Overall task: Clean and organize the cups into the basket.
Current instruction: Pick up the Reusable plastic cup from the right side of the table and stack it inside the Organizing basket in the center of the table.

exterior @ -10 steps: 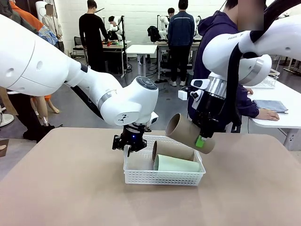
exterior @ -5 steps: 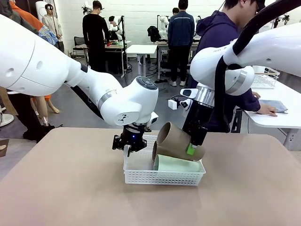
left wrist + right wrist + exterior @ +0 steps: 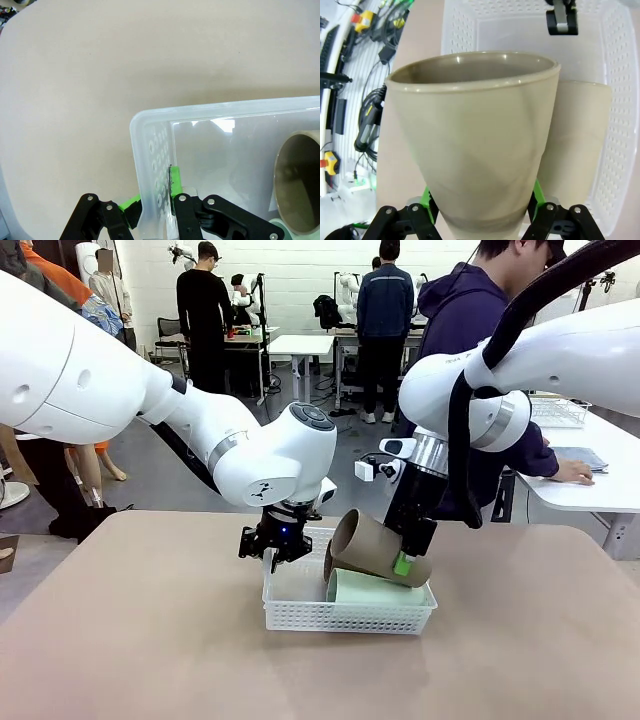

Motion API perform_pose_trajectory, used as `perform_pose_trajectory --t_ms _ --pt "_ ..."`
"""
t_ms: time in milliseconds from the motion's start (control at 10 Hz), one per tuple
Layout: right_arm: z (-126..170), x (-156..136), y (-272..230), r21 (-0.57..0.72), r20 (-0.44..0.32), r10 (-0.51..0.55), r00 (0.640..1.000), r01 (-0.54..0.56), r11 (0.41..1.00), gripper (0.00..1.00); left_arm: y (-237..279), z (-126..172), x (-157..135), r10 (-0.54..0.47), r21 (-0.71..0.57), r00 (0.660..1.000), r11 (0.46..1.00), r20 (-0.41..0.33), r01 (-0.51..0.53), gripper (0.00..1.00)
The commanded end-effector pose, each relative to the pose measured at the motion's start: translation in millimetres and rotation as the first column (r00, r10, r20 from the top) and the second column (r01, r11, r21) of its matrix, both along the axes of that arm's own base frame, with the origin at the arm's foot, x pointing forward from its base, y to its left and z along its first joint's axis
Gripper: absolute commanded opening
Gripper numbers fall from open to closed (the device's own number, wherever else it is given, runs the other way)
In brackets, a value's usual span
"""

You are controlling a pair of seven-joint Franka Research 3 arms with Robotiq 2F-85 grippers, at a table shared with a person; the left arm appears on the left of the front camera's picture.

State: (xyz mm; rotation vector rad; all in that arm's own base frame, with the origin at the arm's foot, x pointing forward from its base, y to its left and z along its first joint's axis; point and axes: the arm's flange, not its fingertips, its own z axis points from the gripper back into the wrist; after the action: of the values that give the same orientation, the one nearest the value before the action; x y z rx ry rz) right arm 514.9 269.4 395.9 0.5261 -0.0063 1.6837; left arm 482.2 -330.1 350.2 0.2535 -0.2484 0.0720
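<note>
Over basket [image 3: 300, 615]: R end effector [image 3: 404, 562] grips tan cup [image 3: 372, 547]; L end effector [image 3: 278, 548] clamps basket wall.

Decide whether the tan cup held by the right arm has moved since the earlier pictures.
Yes. The tan cup has come down and leftward toward the white basket.

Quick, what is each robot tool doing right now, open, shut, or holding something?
Left tool: shut on the white basket's wall.
Right tool: closed on a tan cup, holding it over the basket.
</note>
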Motion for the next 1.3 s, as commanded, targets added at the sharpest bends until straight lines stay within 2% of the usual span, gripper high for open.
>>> perform_pose_trajectory --t_ms 0,100,300,600,800,1000,1200 --pt "-2 7 2 0.023 -0.001 0.025 1.0 -0.025 0.999 0.81 1 0 -1 0.003 0.001 1.0 1.0 0.0 -0.003 0.0" --pt "-4 8 1 0.031 -0.006 0.029 1.0 -0.029 0.999 0.81 1 0 -1 0.003 0.001 1.0 1.0 0.0 -0.003 0.0" --pt "-4 8 1 0.04 -0.009 0.024 1.0 -0.024 0.999 1.0 1 0 -1 0.003 0.001 1.0 1.0 0.0 -0.003 0.0" --pt "2 6 -1 0.054 0.007 0.023 1.0 -0.024 0.998 1.0 1 0 -1 0.003 0.001 1.0 1.0 0.0 -0.003 0.0" --pt "20 2 -16 0.118 0.036 0.015 0.999 -0.019 0.993 1.0 1 0 -1 0.003 0.001 1.0 1.0 0.0 -0.003 0.0" --pt "59 -4 -72 0.293 0.089 -0.057 0.994 0.029 0.956 1.0 1 0 -1 0.003 0.001 1.0 1.0 0.0 -0.003 0.0" --pt "86 -22 -149 0.49 0.069 -0.114 0.991 0.066 0.869 1.0 1 0 -1 0.003 0.001 1.0 1.0 0.0 -0.003 0.0"
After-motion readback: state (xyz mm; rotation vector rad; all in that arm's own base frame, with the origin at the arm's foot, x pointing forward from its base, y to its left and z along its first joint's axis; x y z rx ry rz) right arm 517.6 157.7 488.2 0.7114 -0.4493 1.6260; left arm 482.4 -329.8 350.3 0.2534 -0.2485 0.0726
